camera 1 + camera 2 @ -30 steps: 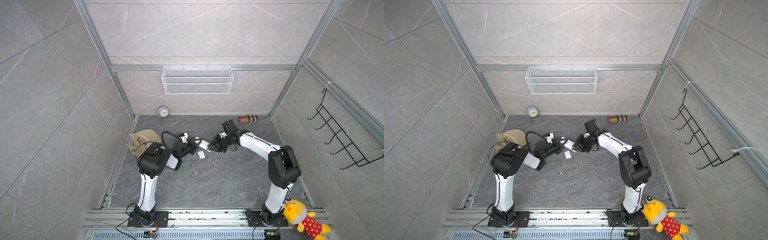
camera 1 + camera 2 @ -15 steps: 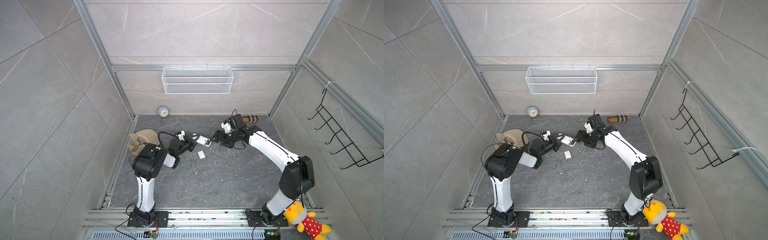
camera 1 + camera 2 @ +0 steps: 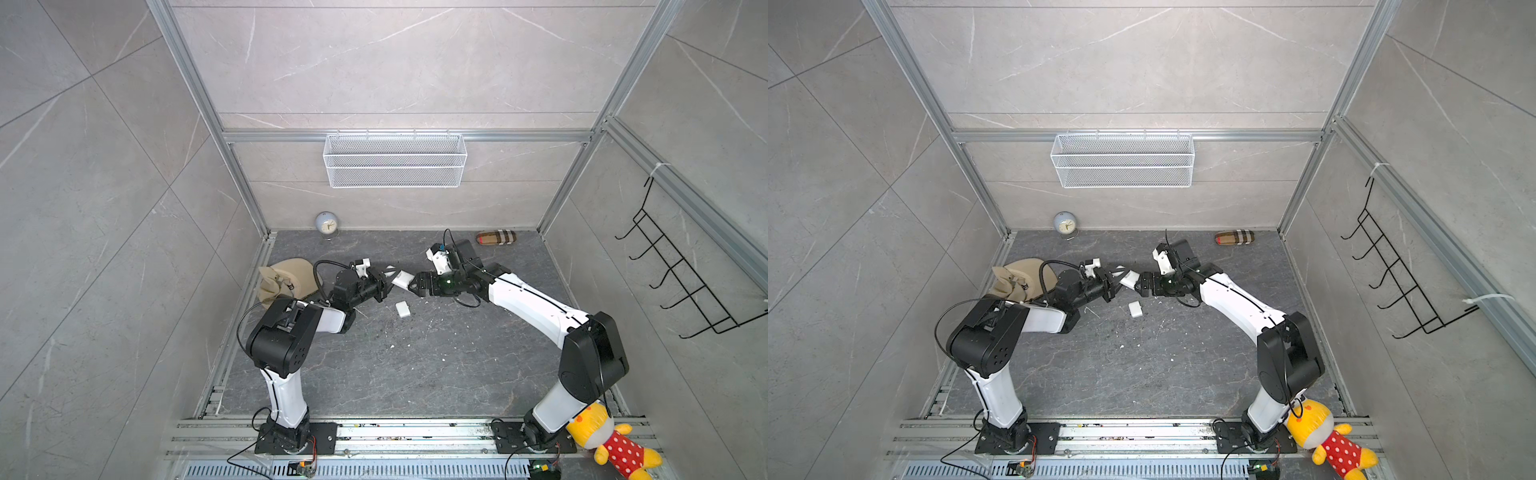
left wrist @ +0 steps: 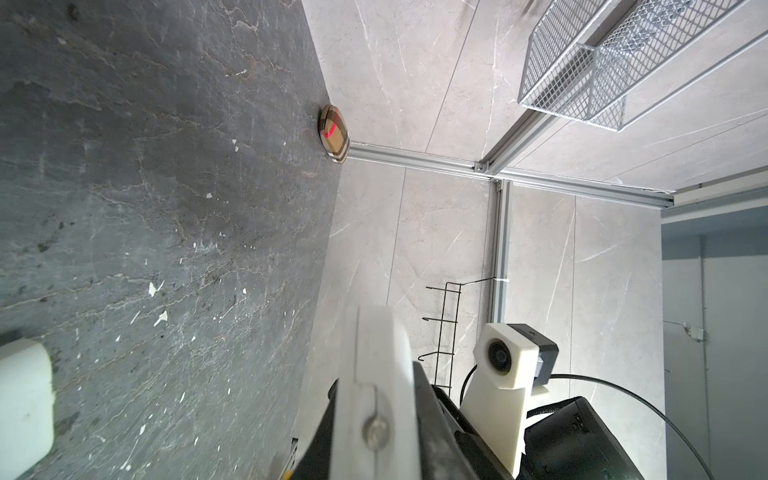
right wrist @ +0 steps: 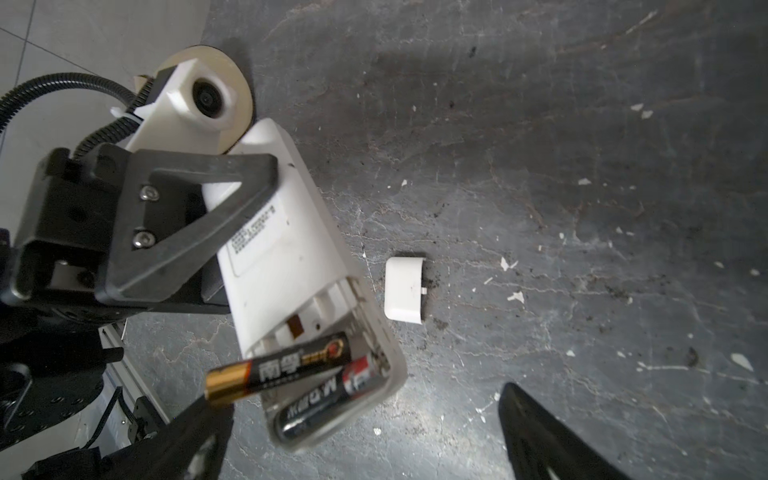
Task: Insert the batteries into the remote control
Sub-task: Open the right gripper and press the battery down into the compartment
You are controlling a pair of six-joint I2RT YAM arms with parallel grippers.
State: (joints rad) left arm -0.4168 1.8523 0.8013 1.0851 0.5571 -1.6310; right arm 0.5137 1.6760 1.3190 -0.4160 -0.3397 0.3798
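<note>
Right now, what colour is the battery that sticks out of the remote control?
The battery is black with a gold end; right wrist view shows it best.

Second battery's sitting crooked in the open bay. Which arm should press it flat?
Probably right: the right tool is open and free beside the tilted battery, while the left tool is shut on the remote control, holding it.
</note>
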